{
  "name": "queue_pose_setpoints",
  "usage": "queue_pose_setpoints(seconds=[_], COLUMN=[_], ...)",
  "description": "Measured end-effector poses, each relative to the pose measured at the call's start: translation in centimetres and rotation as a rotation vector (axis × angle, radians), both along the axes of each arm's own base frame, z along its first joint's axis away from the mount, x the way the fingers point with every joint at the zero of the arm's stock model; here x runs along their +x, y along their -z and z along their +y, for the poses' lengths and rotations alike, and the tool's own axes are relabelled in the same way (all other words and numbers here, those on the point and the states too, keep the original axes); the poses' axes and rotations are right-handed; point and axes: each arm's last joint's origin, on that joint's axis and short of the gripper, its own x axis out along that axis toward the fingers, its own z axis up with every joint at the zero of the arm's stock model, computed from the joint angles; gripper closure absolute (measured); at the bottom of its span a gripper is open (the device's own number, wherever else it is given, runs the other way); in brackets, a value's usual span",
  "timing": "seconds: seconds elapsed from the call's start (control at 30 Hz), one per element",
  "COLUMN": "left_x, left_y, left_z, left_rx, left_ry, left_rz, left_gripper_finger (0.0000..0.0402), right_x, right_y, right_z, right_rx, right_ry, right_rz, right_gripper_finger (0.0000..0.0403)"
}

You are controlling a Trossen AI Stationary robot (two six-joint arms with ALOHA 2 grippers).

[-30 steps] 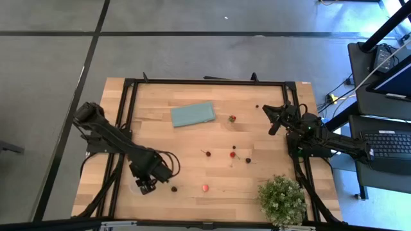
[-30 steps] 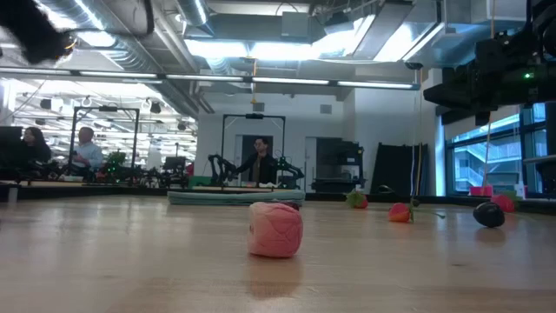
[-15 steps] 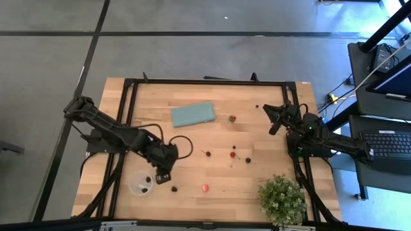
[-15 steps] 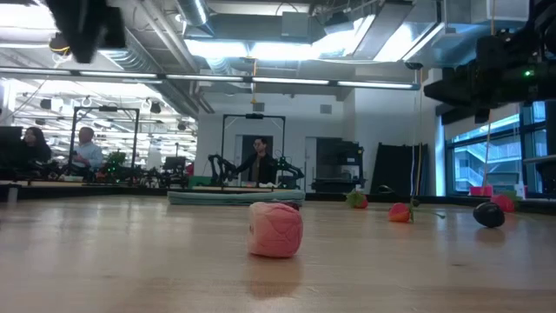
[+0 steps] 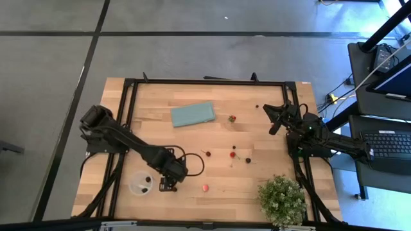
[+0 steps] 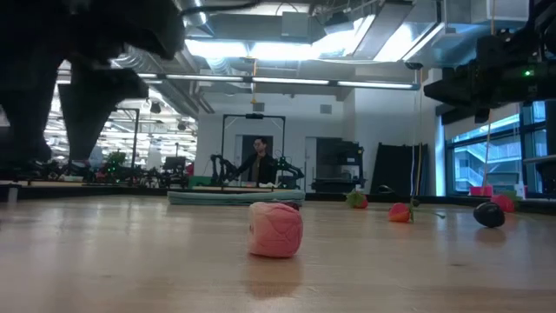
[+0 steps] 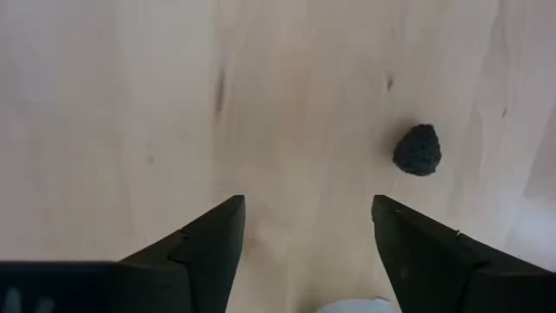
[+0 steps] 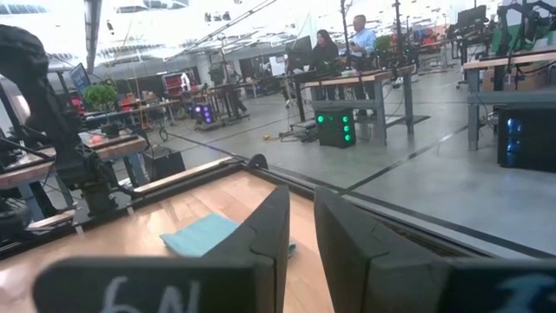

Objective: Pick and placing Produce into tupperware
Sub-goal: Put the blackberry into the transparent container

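**Left hand shifts right, over dark berry**

Since 0.5 s ago, left arm has swung right and down; left hand (image 5: 168, 186) now hovers just right of the tupperware (image 5: 140, 184), fingers (image 7: 204, 243) apart, nothing held. Desk (image 5: 218, 138) carries all. Right hand (image 5: 272, 117) waits at far right edge, fingers nearly together w/ narrow gap. Tupperware near front-left, dark piece inside. Dark berry (image 7: 418, 149) lies on wood beside left fingertips, not touching. Red berry (image 5: 205, 188) nearby; other berries mid-desk.
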Motion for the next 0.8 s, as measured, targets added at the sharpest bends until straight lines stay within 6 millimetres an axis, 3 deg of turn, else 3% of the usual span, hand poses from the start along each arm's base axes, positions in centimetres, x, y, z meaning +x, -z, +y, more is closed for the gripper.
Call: queue_pose_setpoints(seconds=[0.37, 0.8], left_x=[0.5, -0.3], left_y=[-0.1, -0.2], left_z=[-2.1, -4.2], left_rx=[-0.107, -0.035], left_ry=[0.017, 0.019], left_rz=[-0.095, -0.199], left_gripper_finger=[0.0186, 0.0192], right_x=[0.0, 0.0], right_y=[0.2, 0.3], right_z=[0.0, 0.0], right_rx=[0.004, 0.01], right_ry=[0.0, 0.0], right_rz=[0.017, 0.033], right_gripper_finger=[0.0342, 0.0342])
